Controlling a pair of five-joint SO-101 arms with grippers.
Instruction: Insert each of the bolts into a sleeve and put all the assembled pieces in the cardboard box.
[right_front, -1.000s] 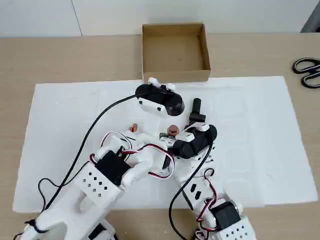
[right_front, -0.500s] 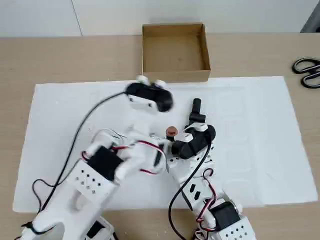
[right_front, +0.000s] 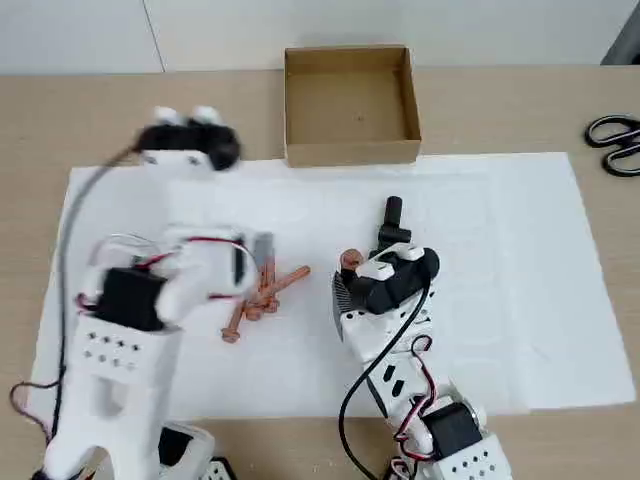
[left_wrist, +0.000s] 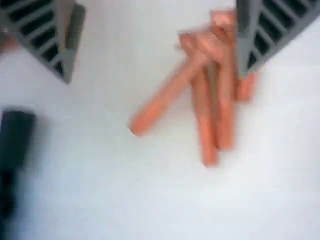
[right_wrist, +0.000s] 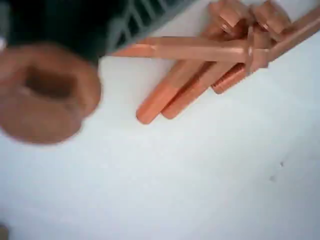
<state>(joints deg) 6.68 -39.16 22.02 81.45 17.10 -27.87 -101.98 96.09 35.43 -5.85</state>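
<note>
At the left of the table (right_front: 60, 110) stands the left arm (right_front: 125, 300), over the left part of the white sheet (right_front: 520, 300) that covers most of the table. The left gripper (left_wrist: 156, 77) hangs above the bolts (right_front: 262, 295) with its jaws wide open and holds nothing. In the left wrist view, one grey ribbed jaw is over bare sheet, away from the heap. The other jaw stands in front of the bolt heads, and I cannot tell if it touches them. The bolts (left_wrist: 210, 105) are copper-coloured, and all but one lie in a small loose heap on the sheet, left of the middle, between the two arms. Most of them lie side by side, and one crosses the others, its shaft pointing toward the right arm (right_front: 400, 370). Just right of the heap is the right gripper (right_front: 345, 268), low over the sheet. Its jaws are closed on a copper-coloured bolt. In the right wrist view the held bolt turns its hollowed head to the camera, and the heap lies close behind it. In the high view the held bolt's head and the nearest bolt tip of the heap are apart. Further back, at the far edge of the sheet, the cardboard box (right_front: 350, 152) stands with its open side up, well apart from the bolts. At the far right edge, on the bare table, lie scissors (right_front: 615, 140) with black handles.
</note>
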